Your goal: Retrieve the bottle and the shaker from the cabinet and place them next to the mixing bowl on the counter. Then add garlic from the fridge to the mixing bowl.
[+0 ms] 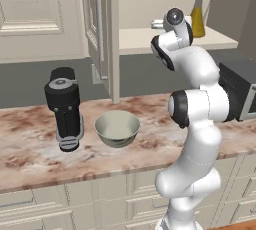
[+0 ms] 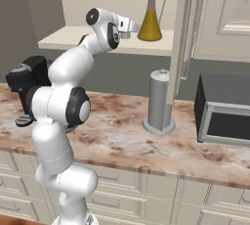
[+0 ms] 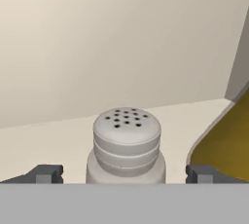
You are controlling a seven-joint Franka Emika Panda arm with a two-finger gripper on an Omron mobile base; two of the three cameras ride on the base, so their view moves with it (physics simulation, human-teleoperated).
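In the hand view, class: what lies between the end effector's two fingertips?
The shaker stands between the fingertips of the open end effector, clear of both, on the cabinet shelf. The bottle lies outside the gap.

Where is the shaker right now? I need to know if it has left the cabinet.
The shaker stands on the cabinet shelf, centred between the open fingers in the hand view, with the bottle close beside it.
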